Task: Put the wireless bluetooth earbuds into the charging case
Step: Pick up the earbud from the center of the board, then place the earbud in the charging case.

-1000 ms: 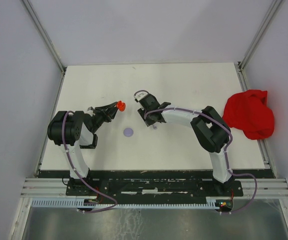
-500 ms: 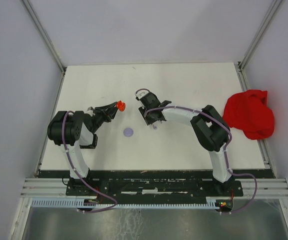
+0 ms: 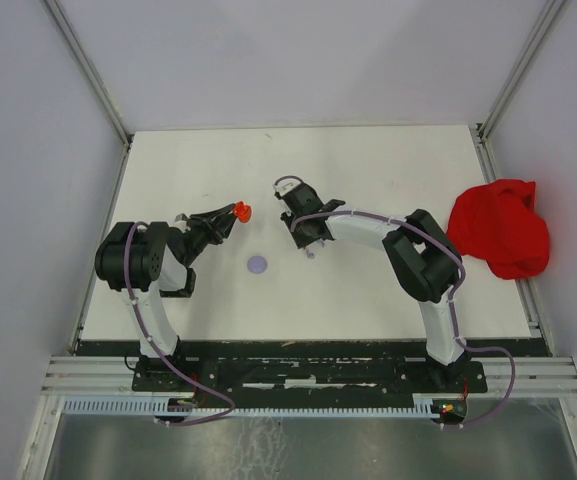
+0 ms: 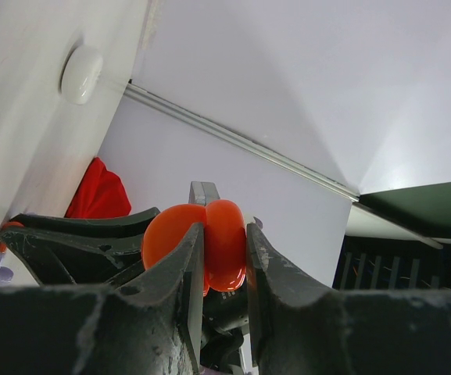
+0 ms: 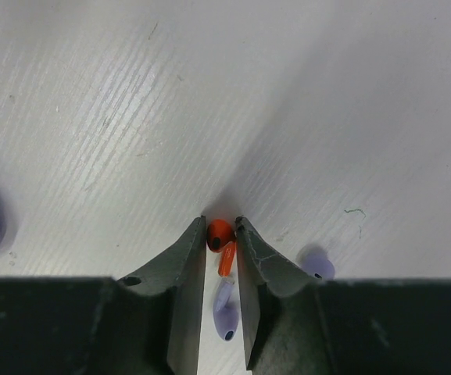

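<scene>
Narrowly, the right pincer (image 5: 220, 226) straddles a red earbud (image 5: 220, 235), grip unclear; purple earbuds (image 5: 225, 309) crowd behind and beside it; the left pincer (image 4: 225, 234) clamps a red case (image 4: 169, 236).

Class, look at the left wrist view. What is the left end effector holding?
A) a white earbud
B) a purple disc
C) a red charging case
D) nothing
C: the left end effector is clamped on both sides of the red charging case.

Arms (image 3: 363, 232) blk joints, white links, purple cables (image 3: 183, 385); right pincer (image 5: 221, 221) blk.
</scene>
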